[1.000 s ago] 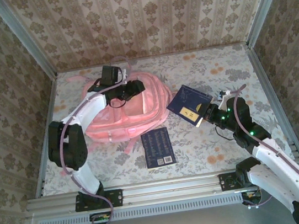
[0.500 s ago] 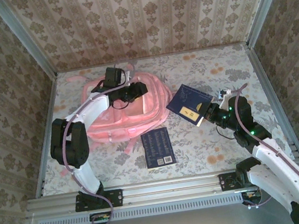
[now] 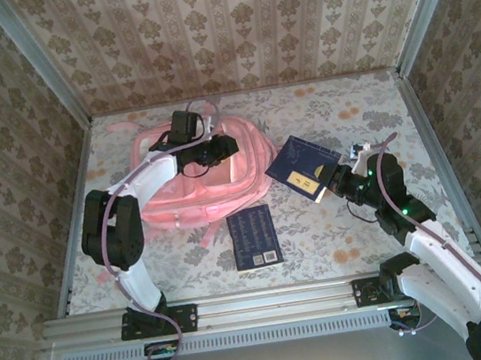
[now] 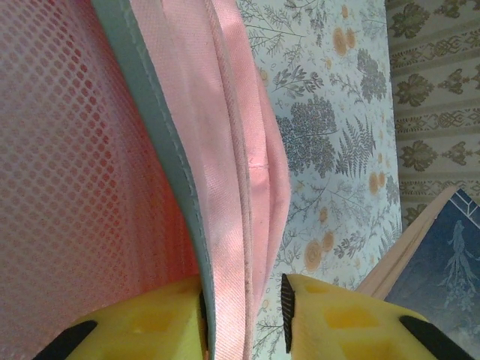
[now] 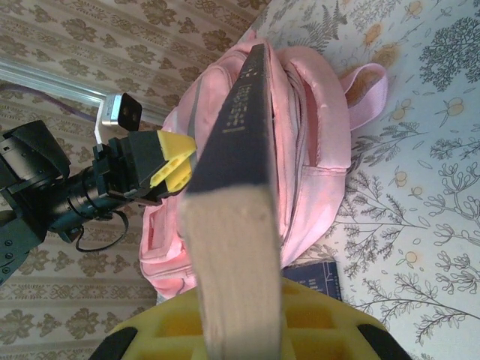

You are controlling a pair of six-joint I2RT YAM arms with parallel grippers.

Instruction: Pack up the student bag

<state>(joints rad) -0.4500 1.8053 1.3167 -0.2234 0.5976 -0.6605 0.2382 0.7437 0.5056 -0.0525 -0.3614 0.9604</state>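
Student bag (image 3: 224, 187) lies flat on the table's (image 3: 363, 225) far left. My left gripper (image 3: 221, 147) straddles its right-hand fabric edge, jaws narrowly apart; I cannot tell whether the fabric is pinched. A blue book (image 3: 255, 236) lies flat just in front of the bag. My right gripper (image 3: 335, 183) is clamped on a second blue book (image 3: 301, 164), right of the bag.
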